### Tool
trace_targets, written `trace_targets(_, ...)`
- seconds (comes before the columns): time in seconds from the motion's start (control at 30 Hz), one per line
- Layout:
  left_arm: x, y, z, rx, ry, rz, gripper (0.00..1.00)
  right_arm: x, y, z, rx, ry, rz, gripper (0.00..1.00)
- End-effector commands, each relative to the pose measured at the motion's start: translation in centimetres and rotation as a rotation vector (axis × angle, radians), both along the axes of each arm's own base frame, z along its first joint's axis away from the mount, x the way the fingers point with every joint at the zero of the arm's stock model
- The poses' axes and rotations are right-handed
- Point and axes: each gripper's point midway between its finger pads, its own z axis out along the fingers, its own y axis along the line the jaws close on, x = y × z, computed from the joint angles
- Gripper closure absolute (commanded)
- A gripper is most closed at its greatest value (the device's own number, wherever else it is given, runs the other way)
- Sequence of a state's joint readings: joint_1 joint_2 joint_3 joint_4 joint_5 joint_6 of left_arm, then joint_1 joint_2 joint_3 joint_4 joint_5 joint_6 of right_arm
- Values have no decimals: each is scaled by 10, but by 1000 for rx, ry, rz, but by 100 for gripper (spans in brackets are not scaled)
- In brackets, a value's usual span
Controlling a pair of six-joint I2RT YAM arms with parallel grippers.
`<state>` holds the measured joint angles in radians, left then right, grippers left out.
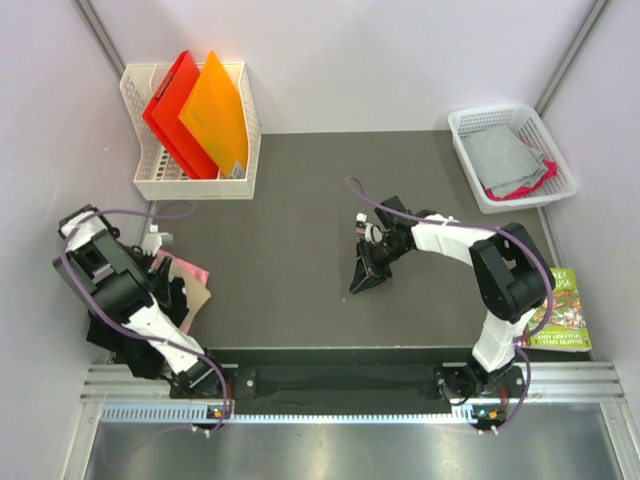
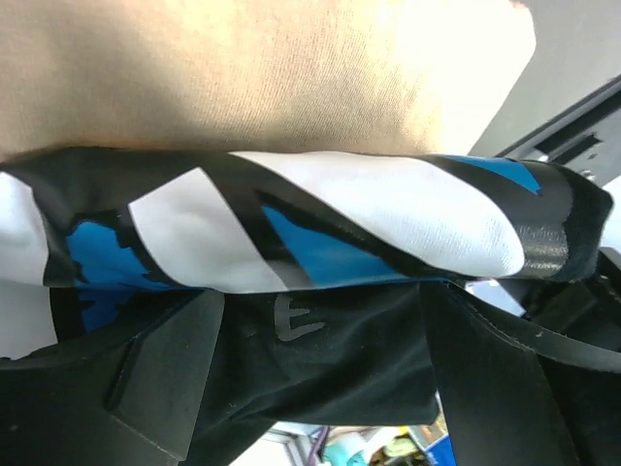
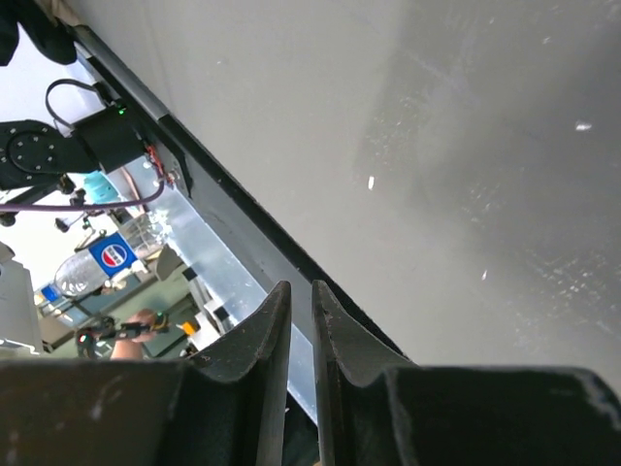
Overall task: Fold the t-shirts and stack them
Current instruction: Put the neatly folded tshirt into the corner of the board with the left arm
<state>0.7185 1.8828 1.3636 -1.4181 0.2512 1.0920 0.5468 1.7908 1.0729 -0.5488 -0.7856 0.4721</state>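
Note:
The black t-shirt (image 2: 320,223), with its white and blue print, lies bunched right in front of my left wrist camera. A tan t-shirt (image 2: 243,68) lies behind it. In the top view this pile sits at the table's left edge: black cloth (image 1: 178,292), tan cloth (image 1: 198,302) and pink cloth (image 1: 195,271). My left gripper (image 1: 160,285) is down in the pile. Its jaws stand open. My right gripper (image 1: 362,282) (image 3: 301,291) is shut and empty, low over the bare mat mid-table.
A white basket (image 1: 470,150) at the back right holds grey cloth (image 1: 500,155) and pink cloth (image 1: 525,185). A white rack (image 1: 190,186) at the back left holds a red folder (image 1: 172,110) and an orange folder (image 1: 215,110). A picture book (image 1: 562,310) lies at the right edge.

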Motion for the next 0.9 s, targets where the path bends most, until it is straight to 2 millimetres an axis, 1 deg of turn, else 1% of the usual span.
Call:
trace_targets(0.0, -10, -26, 4, -145, 36, 6, 9, 5, -3, 25, 37, -84, 4, 85)
trace_targets(0.03, -9, -25, 10, -119, 16, -12, 8, 5, -4, 25, 38, -86, 4, 85)
trace_targets(0.07, -7, -22, 21, -69, -19, -28, 7, 6, -5, 27, 40, -90, 1, 85)
trace_targets(0.13, -5, -17, 32, -10, -51, -47, 4, 8, -5, 27, 39, -95, -4, 84)
trace_targets(0.2, -1, -13, 52, 73, -111, -73, 1, 13, -6, 29, 34, -115, -7, 83)
trace_targets(0.23, 1, -11, 59, 99, -142, -75, 1, 18, -5, 32, 33, -134, -11, 82)
trace_targets(0.27, 5, -11, 71, 128, -191, -74, 1, 21, -6, 34, 24, -148, -14, 80)
trace_targets(0.3, 15, -9, 84, 150, -249, -51, 1, 27, -7, 34, 0, -176, -21, 79)
trace_targets(0.33, 22, -9, 94, 160, -293, -39, 1, 37, -6, 42, -7, -215, -31, 74)
trace_targets(0.37, 29, -11, 106, 171, -344, -29, 1, 40, -9, 45, -31, -240, -29, 71)
trace_targets(0.4, 42, -16, 122, 159, -419, 5, 1, 50, -16, 43, -92, -285, -51, 70)
trace_targets(0.43, 49, -21, 131, 146, -456, 21, 1, 63, -17, 55, -112, -339, -64, 69)
trace_targets(0.47, 57, -28, 138, 127, -493, 28, 1, 66, -22, 60, -146, -366, -65, 69)
trace_targets(0.5, 69, -42, 149, 66, -529, 86, 1, 77, -29, 62, -198, -414, -90, 68)
trace_targets(0.53, 76, -51, 153, 33, -535, 114, 1, 88, -29, 76, -207, -466, -105, 65)
trace_targets(0.57, 88, -69, 154, -10, -539, 104, 1, 91, -34, 84, -223, -494, -110, 63)
trace_targets(0.6, 94, -82, 154, -45, -503, 170, 1, 96, -37, 91, -238, -521, -125, 59)
trace_targets(0.63, 103, -92, 152, -56, -493, 187, 1, 103, -37, 103, -230, -551, -140, 46)
trace_targets(0.67, 114, -113, 150, -72, -480, 182, 1, 106, -42, 111, -228, -562, -157, 42)
trace_targets(0.7, 119, -123, 146, -74, -473, 177, 1, 108, -43, 116, -224, -569, -164, 39)
trace_targets(0.73, 124, -137, 145, -44, -485, 138, 1, 110, -46, 125, -215, -582, -178, 28)
trace_targets(0.77, 133, -144, 142, -35, -508, 148, 1, 113, -52, 130, -212, -586, -196, 21)
trace_targets(0.8, 137, -149, 142, -24, -525, 139, 1, 112, -53, 133, -200, -585, -199, 16)
trace_targets(0.83, 140, -158, 146, -7, -555, 119, 1, 113, -59, 139, -195, -596, -220, 8)
trace_targets(0.87, 147, -162, 149, -11, -579, 139, 1, 112, -62, 143, -186, -600, -224, 3)
